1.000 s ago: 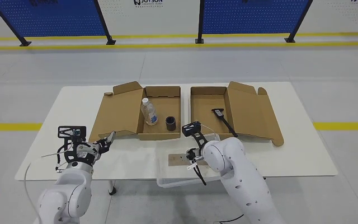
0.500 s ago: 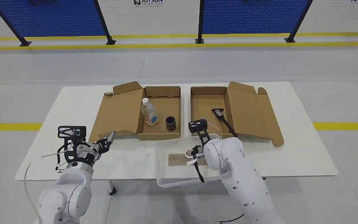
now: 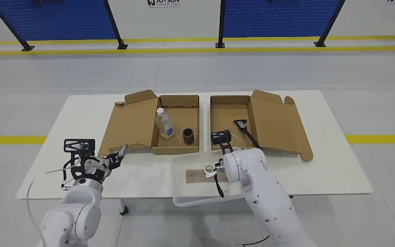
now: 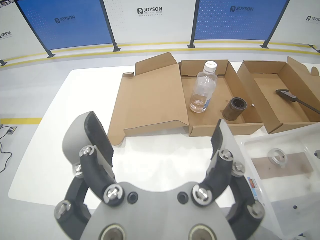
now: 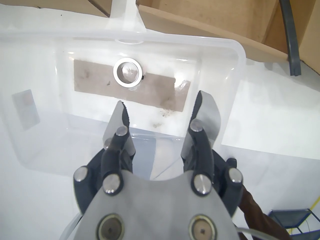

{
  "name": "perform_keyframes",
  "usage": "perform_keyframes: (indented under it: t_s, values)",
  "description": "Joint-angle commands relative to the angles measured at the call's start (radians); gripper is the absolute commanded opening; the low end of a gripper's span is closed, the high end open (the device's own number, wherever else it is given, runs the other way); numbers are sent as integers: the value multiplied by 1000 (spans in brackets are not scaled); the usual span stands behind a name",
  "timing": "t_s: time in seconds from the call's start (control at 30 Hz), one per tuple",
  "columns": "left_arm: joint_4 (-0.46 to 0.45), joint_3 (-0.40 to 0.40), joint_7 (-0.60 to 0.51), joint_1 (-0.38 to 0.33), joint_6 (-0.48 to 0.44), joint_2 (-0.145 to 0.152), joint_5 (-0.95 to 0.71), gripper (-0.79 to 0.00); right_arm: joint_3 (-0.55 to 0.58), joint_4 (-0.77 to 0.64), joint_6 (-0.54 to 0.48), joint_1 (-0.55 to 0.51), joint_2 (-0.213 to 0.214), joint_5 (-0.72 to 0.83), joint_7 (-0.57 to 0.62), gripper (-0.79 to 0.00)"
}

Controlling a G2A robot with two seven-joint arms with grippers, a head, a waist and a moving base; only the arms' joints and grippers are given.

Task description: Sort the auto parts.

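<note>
A clear plastic bin [image 3: 191, 155] stands at the table's front centre, with a silver ring [image 5: 127, 71] lying on its bottom. My right gripper [image 5: 160, 101] hangs open over the bin, the ring a short way beyond its fingertips. The left cardboard box [image 3: 179, 102] holds a water bottle [image 3: 164, 122] and a black cylinder part [image 3: 188, 136]. A black strip part [image 3: 247, 133] lies in the right cardboard box [image 3: 225, 100]. My left gripper [image 4: 155, 118] is open with nothing in it, above the table's front left, near the left box's flap.
Both boxes have their lids folded out flat on the table, one toward the left and one toward the right. A brown label patch [image 5: 130, 88] lies under the bin's floor. Bare white tabletop [image 3: 80, 117] lies at the far left.
My right arm's wrist has shifted to the right and toward the boxes, so more of the bin shows. The left arm has not moved.
</note>
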Motion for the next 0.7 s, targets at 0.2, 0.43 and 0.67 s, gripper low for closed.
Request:
perform_keyframes:
  t_s: [0.2,0.43,0.67]
  values:
    - [0,0,0,0,0,0,0,0,-26,115,-6,32,-14,29,-40,-394]
    - [0,0,0,0,0,0,0,0,-72,246,5,70,-34,44,-76,-425]
    - [0,0,0,0,0,0,0,0,-98,330,15,105,-53,73,-118,-446]
